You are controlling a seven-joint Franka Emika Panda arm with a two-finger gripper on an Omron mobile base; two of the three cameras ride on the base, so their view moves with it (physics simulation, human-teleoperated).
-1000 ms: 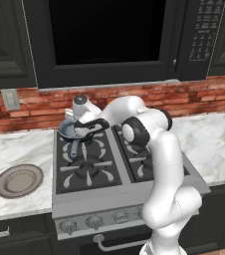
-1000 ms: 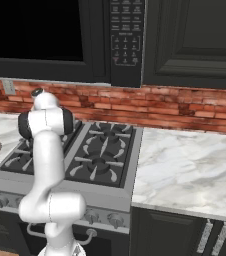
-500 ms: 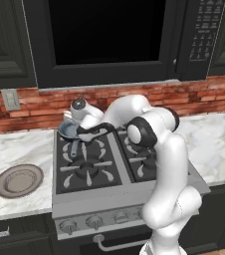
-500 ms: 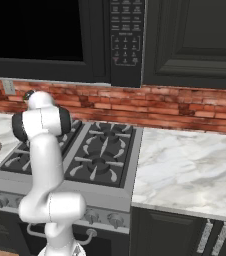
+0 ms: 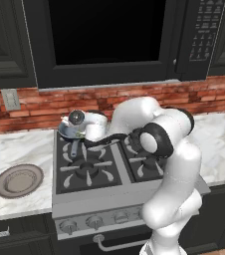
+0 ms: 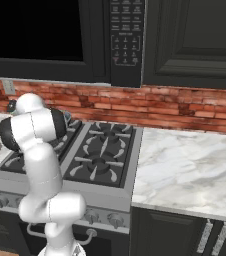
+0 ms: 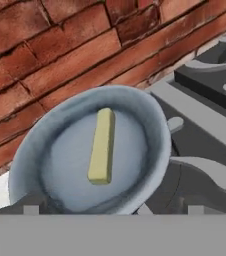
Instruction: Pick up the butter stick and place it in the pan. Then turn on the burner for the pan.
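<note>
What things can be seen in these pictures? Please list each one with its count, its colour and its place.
butter stick: one, pale yellow, lying flat inside the pan, free of the gripper
pan: one, grey-blue inside, on the rear left burner by the brick wall
stove: one, dark grates on a grey body, set between the counters
knobs: a row, grey, on the front of the stove
plate: one, beige-grey, on the counter left of the stove
counter: white marble, on both sides of the stove
brick wall: red-brown, behind the stove
microwave: one, black, above the stove
cabinets: dark, above and below the counter
arm: one, white with dark joints, reaching to the pan
gripper: one, open, above the pan
</note>
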